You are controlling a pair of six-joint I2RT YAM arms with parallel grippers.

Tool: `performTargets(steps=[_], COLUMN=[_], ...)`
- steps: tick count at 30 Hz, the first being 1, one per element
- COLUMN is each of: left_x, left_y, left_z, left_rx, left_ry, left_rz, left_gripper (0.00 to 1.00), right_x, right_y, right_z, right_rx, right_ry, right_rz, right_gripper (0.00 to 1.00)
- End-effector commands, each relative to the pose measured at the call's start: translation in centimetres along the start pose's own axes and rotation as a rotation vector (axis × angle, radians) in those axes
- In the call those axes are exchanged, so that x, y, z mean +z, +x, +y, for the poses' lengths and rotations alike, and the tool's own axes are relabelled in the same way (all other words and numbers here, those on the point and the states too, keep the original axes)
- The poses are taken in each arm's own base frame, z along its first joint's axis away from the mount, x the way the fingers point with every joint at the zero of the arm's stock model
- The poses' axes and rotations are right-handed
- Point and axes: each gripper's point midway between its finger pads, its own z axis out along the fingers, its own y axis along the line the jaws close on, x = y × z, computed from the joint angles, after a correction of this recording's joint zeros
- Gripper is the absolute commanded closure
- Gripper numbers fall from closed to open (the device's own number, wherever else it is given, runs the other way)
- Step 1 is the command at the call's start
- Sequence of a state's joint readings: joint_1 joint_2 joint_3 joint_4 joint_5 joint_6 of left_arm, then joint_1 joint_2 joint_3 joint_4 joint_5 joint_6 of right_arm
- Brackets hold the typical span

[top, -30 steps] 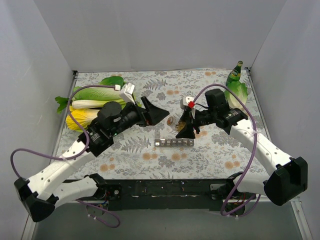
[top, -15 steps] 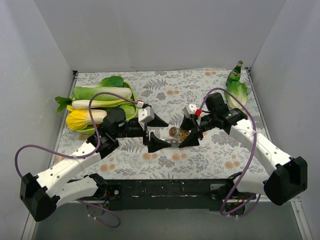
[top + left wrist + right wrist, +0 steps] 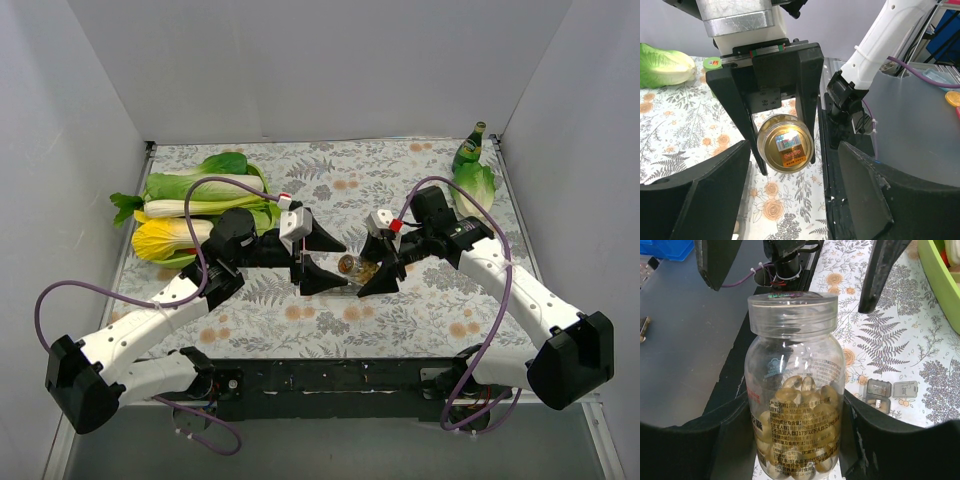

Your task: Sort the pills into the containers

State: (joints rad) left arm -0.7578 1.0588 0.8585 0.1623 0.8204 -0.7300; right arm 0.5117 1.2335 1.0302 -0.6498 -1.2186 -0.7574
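Observation:
My right gripper (image 3: pixel 380 266) is shut on a clear pill bottle (image 3: pixel 352 266) full of yellow softgels and holds it on its side above the table. In the right wrist view the bottle (image 3: pixel 794 390) fills the space between the pads. Its gold lid (image 3: pixel 785 144) faces my left gripper (image 3: pixel 330 262), which is open, its fingertips (image 3: pixel 742 150) just short of the lid on either side, not touching. The containers (image 3: pixel 890 390), a strip of small grey compartments, lie on the table below the bottle. They are mostly hidden in the top view.
A green tray (image 3: pixel 262 190) with cabbages and a yellow vegetable stands at the back left. A green bottle (image 3: pixel 470 147) and a lettuce (image 3: pixel 478 186) are at the back right corner. Grey walls close in the floral tablecloth (image 3: pixel 330 170).
My left gripper has swung forward and in to the bottle's lid. My right gripper still holds the bottle on its side, lid toward the left gripper.

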Motion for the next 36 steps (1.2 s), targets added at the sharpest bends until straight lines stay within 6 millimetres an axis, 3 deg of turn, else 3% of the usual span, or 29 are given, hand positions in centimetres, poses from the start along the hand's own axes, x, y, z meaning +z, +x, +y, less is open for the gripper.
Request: performTargets(steps=[1,12,14,15,18,19,21,24,27,31,32,36], left_x=[0.2,1.2,1.3,1.3,1.2,1.1,0.9,0.6,0.0,-0.2,0.2,1.3], left_y=[-2.0,-0.8,-0.8,-0.7,-1.1,-1.2,-1.8,-2.1,-1.0,-0.5,-0.1,0.4], left_z=[-0.2,1.0,1.2,1.2,1.3,1.3,2.0,3.8,5.7,6.2,6.4,6.6], left_rx=[0.032,0.04,0.043,0.043,0.029,0.019,-0.023,-0.198,-0.507,-0.928,-1.118,-1.353], left_ry=[-0.002,-0.094,-0.113,-0.115,-0.133,-0.139,-0.195,-0.341,-0.53,-0.656,-0.691,-0.732], left_rz=[-0.038,0.01,0.02,0.024,0.015,0.012,0.0,0.015,0.026,-0.031,-0.063,-0.054], left_gripper=[0.32,0.35,0.44,0.58,0.81,0.99,1.0,1.0,1.0,1.0,1.0,1.0], right_x=[0.1,0.2,0.2,0.2,0.2,0.2,0.2,-0.1,-0.5,-1.0,-1.1,-1.1], right_y=[-0.5,-0.3,-0.2,-0.2,0.0,0.1,0.5,1.2,2.3,3.0,3.2,3.4], right_z=[0.1,-0.2,-0.3,-0.3,-0.3,-0.4,-0.7,-1.8,-3.4,-5.0,-5.3,-5.7], right_rx=[-0.009,0.022,0.022,0.024,0.028,0.031,0.033,0.036,0.049,0.067,0.074,0.091], right_ry=[-0.016,-0.008,-0.004,-0.003,0.001,0.006,0.026,0.092,0.184,0.278,0.294,0.305], right_rz=[-0.024,-0.02,-0.018,-0.017,-0.012,-0.009,0.005,0.045,0.092,0.125,0.133,0.135], right_gripper=[0.93,0.93,0.93,0.93,0.94,0.94,0.94,0.94,0.95,0.96,0.96,0.96])
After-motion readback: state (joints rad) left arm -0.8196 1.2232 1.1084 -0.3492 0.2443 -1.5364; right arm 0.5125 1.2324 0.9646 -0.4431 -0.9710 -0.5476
